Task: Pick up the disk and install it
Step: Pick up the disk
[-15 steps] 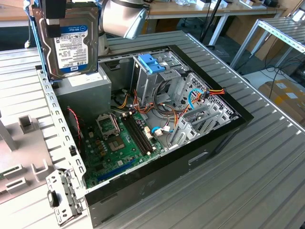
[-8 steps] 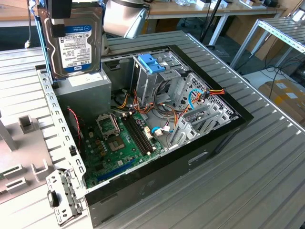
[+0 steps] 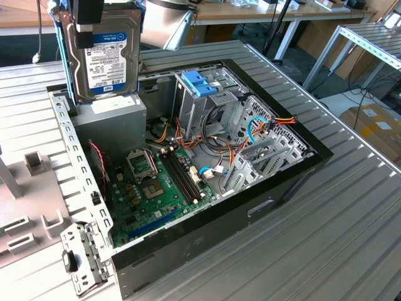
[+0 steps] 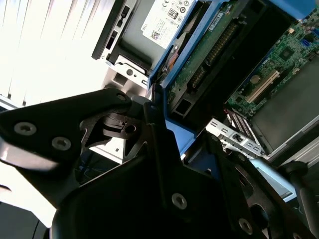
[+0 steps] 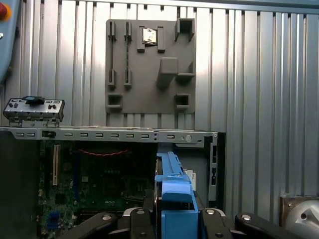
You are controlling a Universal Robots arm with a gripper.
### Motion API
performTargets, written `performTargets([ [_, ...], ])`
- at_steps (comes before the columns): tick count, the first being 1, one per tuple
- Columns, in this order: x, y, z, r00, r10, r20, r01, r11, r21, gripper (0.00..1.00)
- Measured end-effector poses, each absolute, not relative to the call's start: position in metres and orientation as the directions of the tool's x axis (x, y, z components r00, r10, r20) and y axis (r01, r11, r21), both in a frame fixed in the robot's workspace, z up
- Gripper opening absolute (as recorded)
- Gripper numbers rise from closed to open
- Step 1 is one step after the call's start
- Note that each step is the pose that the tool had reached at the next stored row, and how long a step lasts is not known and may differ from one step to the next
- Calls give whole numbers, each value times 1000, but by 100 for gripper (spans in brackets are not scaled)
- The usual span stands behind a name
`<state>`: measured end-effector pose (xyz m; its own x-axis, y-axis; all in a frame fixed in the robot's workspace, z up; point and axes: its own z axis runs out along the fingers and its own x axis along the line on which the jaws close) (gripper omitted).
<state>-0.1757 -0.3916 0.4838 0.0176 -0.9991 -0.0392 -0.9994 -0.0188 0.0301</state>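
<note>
The disk [image 3: 106,53] hangs upright at the exterior view's upper left, its white label with a blue band facing the camera and a blue carrier around its edges. My gripper [image 3: 93,22] is shut on its upper part, holding it just above the grey power-supply box [image 3: 119,119] in the open computer case [image 3: 301,169]. In the first wrist view the disk [image 5: 173,191] shows edge-on between my black fingers [image 5: 142,219]. In the second wrist view its green circuit-board side [image 4: 209,59] faces the camera.
Inside the case are the motherboard [image 3: 150,194], cables and a metal drive cage with a bright blue latch [image 3: 199,81]. A grey fixture plate [image 5: 149,64] lies on the ribbed metal table beside the case. A metal port bracket [image 3: 78,257] sits at the case's near corner.
</note>
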Motion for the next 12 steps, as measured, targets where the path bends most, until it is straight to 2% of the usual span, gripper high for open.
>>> performTargets([
  [12, -157, -392, 483, 18, -999, -39, -999, -19, 31, 37],
])
